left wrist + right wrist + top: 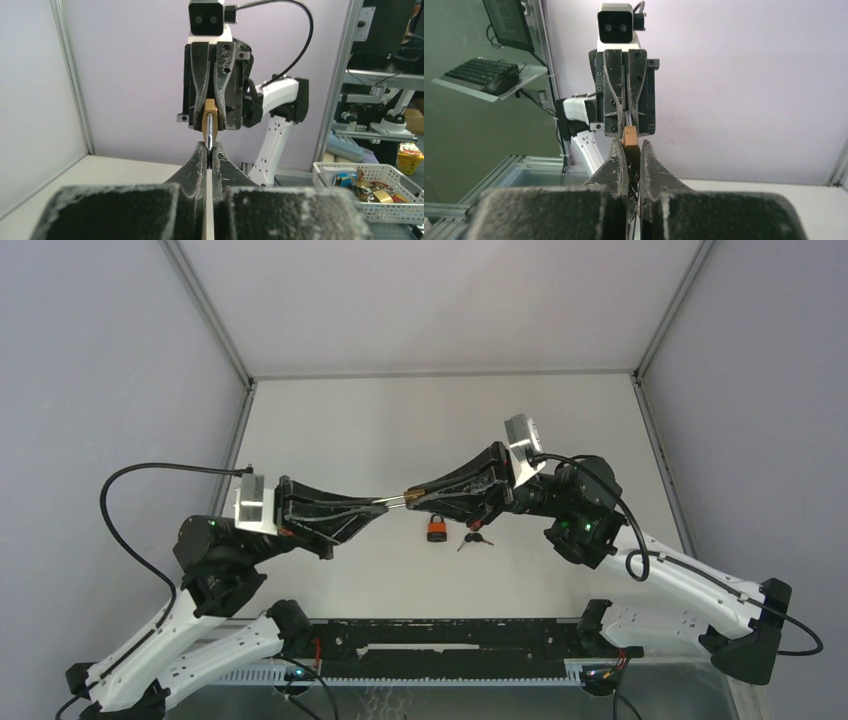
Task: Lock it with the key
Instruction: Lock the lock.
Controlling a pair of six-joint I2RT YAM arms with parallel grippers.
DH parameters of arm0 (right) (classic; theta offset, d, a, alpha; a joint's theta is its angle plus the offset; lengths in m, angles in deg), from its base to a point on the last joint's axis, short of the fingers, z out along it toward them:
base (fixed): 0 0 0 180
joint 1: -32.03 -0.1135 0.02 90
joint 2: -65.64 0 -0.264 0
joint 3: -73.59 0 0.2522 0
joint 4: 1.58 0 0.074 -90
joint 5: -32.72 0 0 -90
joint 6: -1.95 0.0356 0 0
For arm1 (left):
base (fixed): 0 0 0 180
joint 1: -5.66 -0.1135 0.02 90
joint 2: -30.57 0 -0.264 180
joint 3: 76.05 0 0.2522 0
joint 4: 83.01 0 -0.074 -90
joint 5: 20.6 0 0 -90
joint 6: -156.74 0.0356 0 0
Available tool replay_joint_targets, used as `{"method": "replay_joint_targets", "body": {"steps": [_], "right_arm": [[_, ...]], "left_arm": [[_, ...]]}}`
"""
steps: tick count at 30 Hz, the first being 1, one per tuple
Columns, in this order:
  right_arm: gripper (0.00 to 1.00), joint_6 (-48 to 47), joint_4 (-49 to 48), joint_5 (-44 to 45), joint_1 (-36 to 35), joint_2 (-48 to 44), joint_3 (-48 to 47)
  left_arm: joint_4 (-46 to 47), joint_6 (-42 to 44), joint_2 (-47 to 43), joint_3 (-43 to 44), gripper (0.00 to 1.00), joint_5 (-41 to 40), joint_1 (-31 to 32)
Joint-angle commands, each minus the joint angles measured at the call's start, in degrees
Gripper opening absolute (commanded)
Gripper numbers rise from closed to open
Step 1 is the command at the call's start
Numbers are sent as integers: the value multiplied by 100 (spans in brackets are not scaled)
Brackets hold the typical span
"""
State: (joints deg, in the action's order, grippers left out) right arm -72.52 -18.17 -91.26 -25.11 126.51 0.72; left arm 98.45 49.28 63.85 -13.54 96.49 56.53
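We are looking at a white bench (340, 430) walled by pale grey panels (100, 360). Above it, the right claw (631, 150) is clenching a brass padlock (210, 107). The left claw (209, 150) is pinching a silver piece (210, 134) sticking out of it; we cannot tell whether that is a key or the shackle. An orange padlock (436, 529) and small keys (475, 539) are lying on the bench below.

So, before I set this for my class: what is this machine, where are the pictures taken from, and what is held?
Two robot arms are bolted at the near edge of a table. One picture looks down from above; the other two come from a camera on each wrist. The right gripper is shut on what looks like a brass padlock. The left gripper pinches a silver part sticking out of it; key or shackle, I cannot tell. On the table lie an orange padlock and some keys.
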Motion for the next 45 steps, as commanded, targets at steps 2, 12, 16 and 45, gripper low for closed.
{"method": "replay_joint_targets", "body": {"steps": [2, 12, 16, 45], "right_arm": [[35, -413, 1809, -300, 159, 64, -4], [99, -1726, 5570, -729, 902, -1136, -493], [93, -2052, 6531, 241, 890, -1188, -654], [36, -2797, 5518, -476, 617, 301, -1182]], "left_arm": [[-1434, 365, 500, -85, 0, 216, 128], [-2872, 1265, 22, 170, 0, 30, -756], [-2972, 1359, -164, 70, 0, 90, -783], [-3003, 1245, -198, 73, 0, 500, -782]]}}
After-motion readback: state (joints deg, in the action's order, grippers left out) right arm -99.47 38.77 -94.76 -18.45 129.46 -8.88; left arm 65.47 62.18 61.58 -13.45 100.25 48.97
